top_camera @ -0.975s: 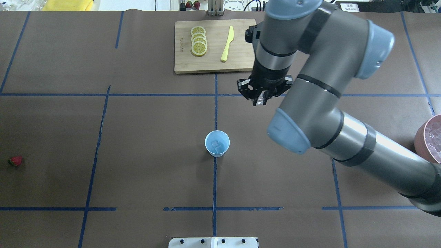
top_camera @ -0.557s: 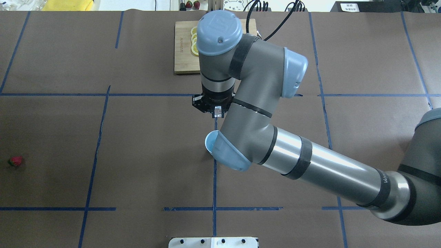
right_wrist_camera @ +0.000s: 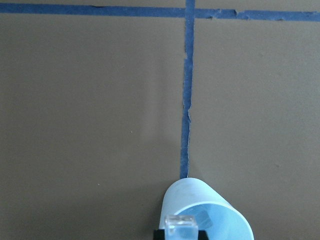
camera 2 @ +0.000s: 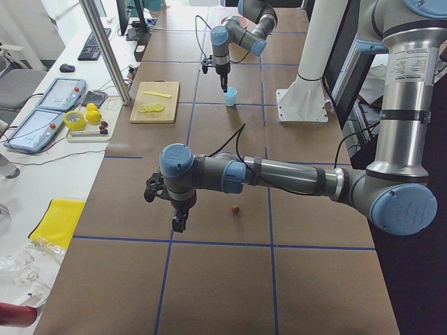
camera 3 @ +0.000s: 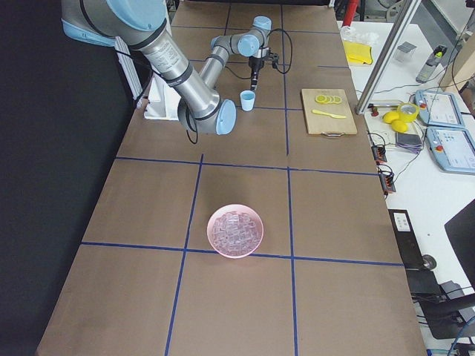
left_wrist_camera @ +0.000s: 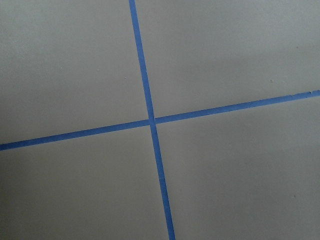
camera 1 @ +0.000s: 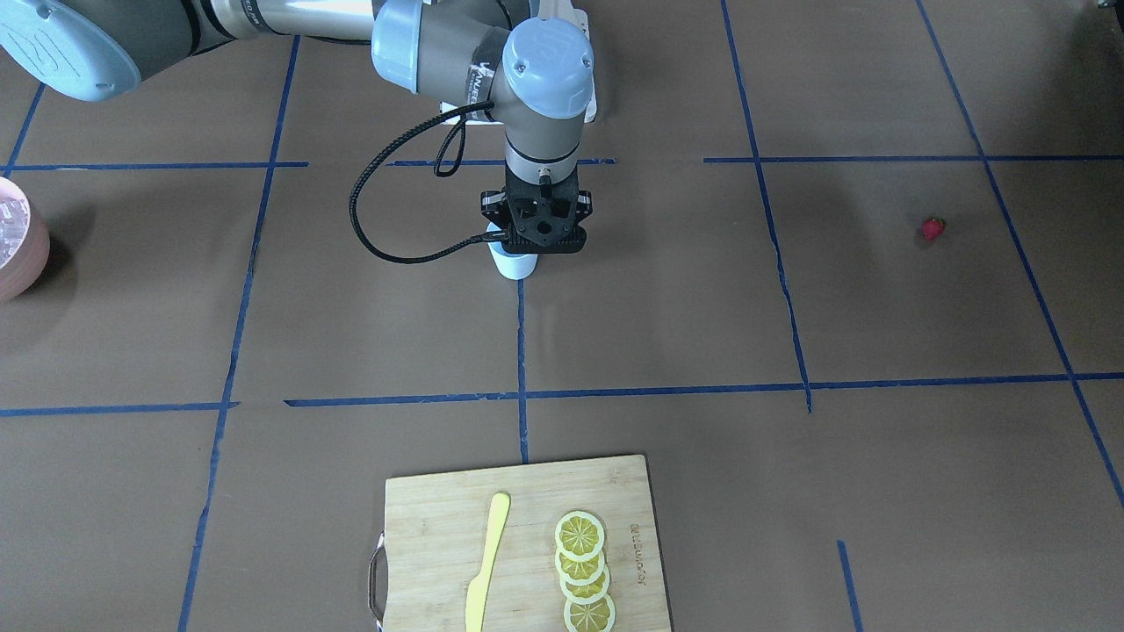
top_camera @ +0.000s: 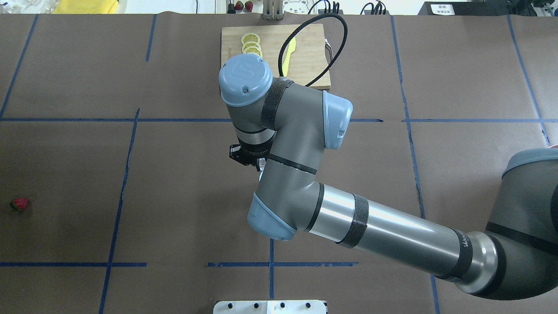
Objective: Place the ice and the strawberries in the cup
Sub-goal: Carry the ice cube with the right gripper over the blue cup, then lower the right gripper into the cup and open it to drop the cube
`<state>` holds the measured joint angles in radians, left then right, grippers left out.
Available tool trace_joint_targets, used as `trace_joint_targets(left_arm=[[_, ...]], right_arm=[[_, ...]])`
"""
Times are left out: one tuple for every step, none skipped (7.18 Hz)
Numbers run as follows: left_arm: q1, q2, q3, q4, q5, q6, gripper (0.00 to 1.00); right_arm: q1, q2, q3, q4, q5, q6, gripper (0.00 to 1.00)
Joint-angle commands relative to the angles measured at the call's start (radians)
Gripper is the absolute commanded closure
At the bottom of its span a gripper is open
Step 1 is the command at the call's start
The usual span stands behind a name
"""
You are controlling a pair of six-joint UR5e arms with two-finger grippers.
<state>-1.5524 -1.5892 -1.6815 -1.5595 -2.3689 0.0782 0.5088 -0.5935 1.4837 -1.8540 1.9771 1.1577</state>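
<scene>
Right wrist-mounted footage gave the clearest read. The right end effector (right_wrist_camera: 179, 235) was pinching an ice cube (right_wrist_camera: 180, 222) between its fingers, poised just above the cup (right_wrist_camera: 210, 212). From this angle the cube sat toward one side of the cup's mouth rather than over its centre. The cup stood near the middle of the bench on a blue tape line.

The release would likely go best if the cube were first centred over the mouth. It should also be let go low, since a light plastic cup could tip and a cube could bounce off the rim.

Overhead, the arm hid the cup entirely. The front-facing camera showed only the cup's lower part beneath the end effector.

Exterior left alone caught the left end effector (camera 2: 179, 223), hanging over the bench near the strawberry (camera 2: 236, 209). Whether it was spread or pressed together could not be told. The strawberry lay toward the bench end on the robot's left, well apart from the cup.

Exterior right showed the pink bowl (camera 3: 210, 231) of ice toward the opposite end.
</scene>
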Motion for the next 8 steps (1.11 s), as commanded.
trace_joint_targets(left_arm=[[0.000, 0.000, 0.000, -0.001, 0.000, 0.000, 0.00], [0.000, 0.000, 0.000, -0.001, 0.000, 0.000, 0.00], [0.000, 0.000, 0.000, -0.001, 0.000, 0.000, 0.00], [0.000, 0.000, 0.000, -0.001, 0.000, 0.000, 0.00], [0.000, 0.000, 0.000, -0.001, 0.000, 0.000, 0.00], [0.000, 0.000, 0.000, -0.001, 0.000, 0.000, 0.00], [0.000, 0.000, 0.002, -0.001, 0.000, 0.000, 0.00], [0.000, 0.000, 0.002, -0.001, 0.000, 0.000, 0.00]], right_arm=[[-0.001, 0.000, 0.016, -0.077, 0.026, 0.000, 1.00], [-0.001, -0.005, 0.015, -0.077, 0.026, 0.000, 1.00], [-0.001, -0.009, 0.016, -0.077, 0.026, 0.000, 1.00], [-0.001, -0.020, 0.018, -0.077, 0.026, 0.000, 1.00], [-0.001, -0.026, 0.020, -0.077, 0.026, 0.000, 1.00], [-0.004, -0.028, 0.020, -0.077, 0.026, 0.000, 0.99], [-0.007, -0.029, 0.023, -0.077, 0.026, 0.000, 0.99], [-0.012, -0.028, 0.023, -0.077, 0.025, 0.000, 0.99]])
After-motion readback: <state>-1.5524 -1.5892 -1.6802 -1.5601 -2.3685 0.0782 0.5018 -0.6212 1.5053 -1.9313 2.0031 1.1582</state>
